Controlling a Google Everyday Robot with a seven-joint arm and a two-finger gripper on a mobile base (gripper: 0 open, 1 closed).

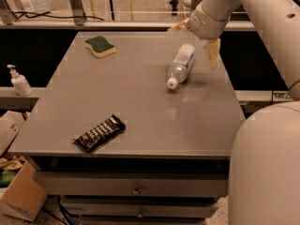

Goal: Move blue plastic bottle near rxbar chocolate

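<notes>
The blue plastic bottle (182,63) lies on its side at the far right of the grey table (140,102), white cap pointing toward the front. My gripper (197,39) is open and empty just behind and above the bottle's base end. One finger (179,26) is to its far left and the other (213,53) is to its right, neither touching it. The rxbar chocolate (99,133), in a dark wrapper with white stripes, lies near the table's front left edge, far from the bottle.
A green-and-yellow sponge (100,46) sits at the far left of the table. A white pump dispenser (19,81) stands on a ledge left of the table. A cardboard box (18,196) is on the floor at the lower left. My arm and body (267,163) fill the right side.
</notes>
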